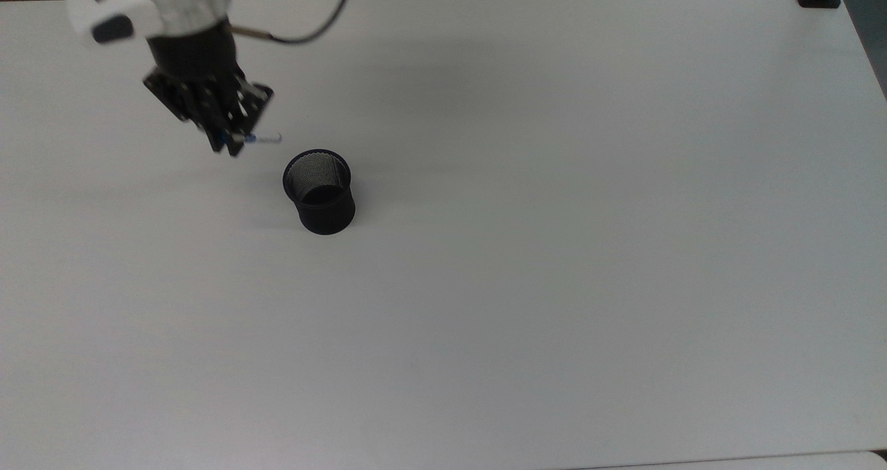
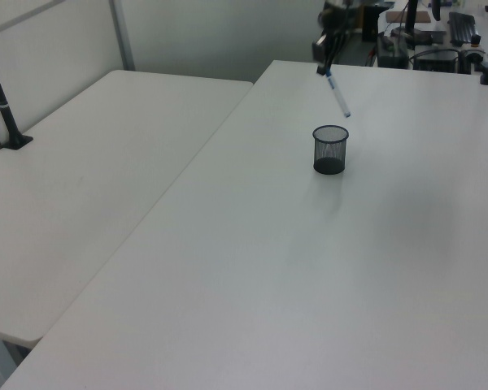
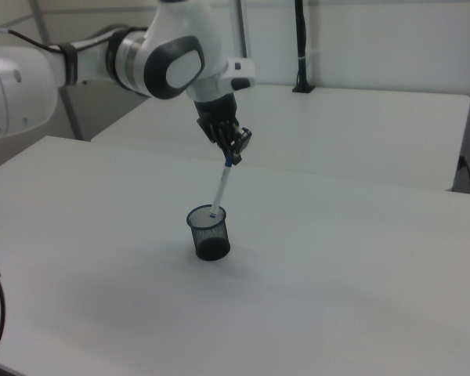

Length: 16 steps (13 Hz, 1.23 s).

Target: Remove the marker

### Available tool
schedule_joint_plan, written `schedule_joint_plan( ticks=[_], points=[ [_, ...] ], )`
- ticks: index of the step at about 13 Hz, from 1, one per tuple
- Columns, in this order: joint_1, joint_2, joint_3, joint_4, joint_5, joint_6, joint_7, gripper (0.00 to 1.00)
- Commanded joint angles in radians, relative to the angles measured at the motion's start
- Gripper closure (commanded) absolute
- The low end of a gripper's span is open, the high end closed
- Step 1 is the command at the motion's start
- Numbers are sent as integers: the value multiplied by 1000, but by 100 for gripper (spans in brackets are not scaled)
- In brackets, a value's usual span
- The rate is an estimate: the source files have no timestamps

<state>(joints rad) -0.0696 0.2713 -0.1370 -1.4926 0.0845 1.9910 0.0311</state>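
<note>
Black wire mesh forms the cup point(image 1: 320, 193), see-through and matt. The desk point(image 1: 554, 248) is smooth, matt white laminate. The arm's shell point(image 3: 168, 59) looks like glossy white plastic.
</note>
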Motion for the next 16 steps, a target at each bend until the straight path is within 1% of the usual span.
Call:
schedule_joint_plan(
  ticks=[1, 4, 6, 7, 8, 10, 11, 13, 14, 16],
  points=[
    [-35, -80, -1, -12, 69, -167, -166, 91],
    [-23, -72, 14, -3, 60, -305, -220, 91],
    [19, -57, 16, -18, 55, -444, -290, 91],
    [40, -40, 16, -32, 54, -461, -296, 91],
    [56, -17, 16, -35, 54, -465, -296, 91],
    [112, 28, 16, -35, 49, -463, -296, 89],
    [144, 52, 14, -34, 35, -459, -293, 89],
    [223, 97, 14, -32, -18, -452, -287, 87],
    [259, 138, 14, -32, -26, -442, -277, 87],
    [318, 208, 14, -34, -34, -397, -206, 87]
  ],
)
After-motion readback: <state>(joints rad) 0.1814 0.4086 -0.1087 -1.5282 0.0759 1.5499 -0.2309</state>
